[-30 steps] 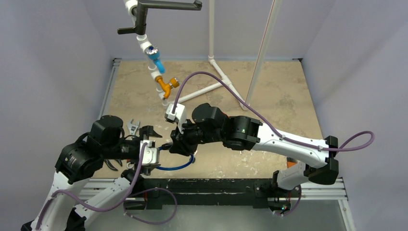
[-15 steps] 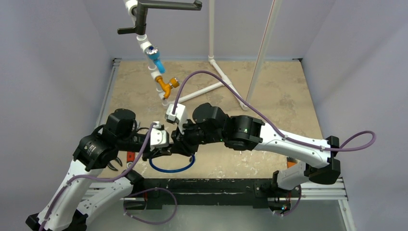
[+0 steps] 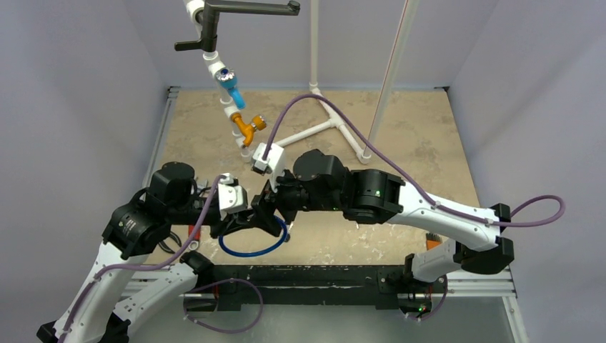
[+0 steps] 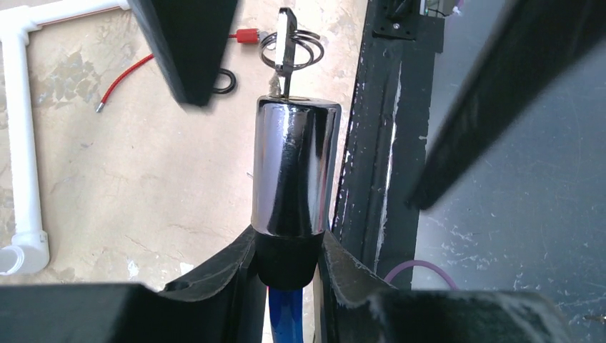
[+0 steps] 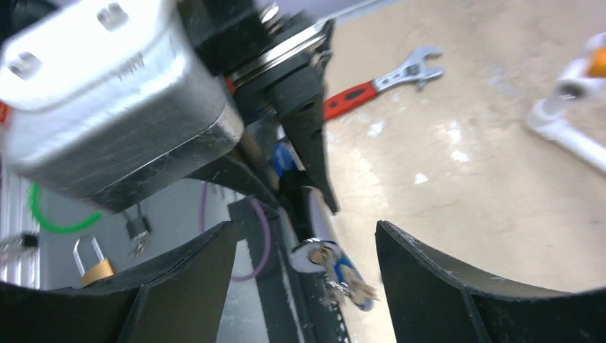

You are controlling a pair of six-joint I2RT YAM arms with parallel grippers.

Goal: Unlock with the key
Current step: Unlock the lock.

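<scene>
Since a moment ago the right gripper (image 5: 306, 230) has released and spread wide. Its two blunt black fingers (image 4: 189, 43) now stand well apart on either side of the key (image 4: 286, 43), touching neither it nor the lock. Opposite it, the left gripper (image 4: 287, 243) is clenched on the cable lock (image 4: 296, 168), its tapered matte fingers pinching the dull black collar at the base of the smooth, mirror-bright chrome cylinder. A glossy blue cable (image 3: 254, 249) runs out of that collar and curves in a loop near the front edge of the surface (image 3: 400, 136), a beige, marble-veined slab. The flat metal key stands out of the cylinder's end face, seemingly seated in the keyway, with a thin wire key ring (image 4: 316, 51) threaded through its bow. A red-handled wrench (image 5: 379, 82) lies flat on the surface beyond.
</scene>
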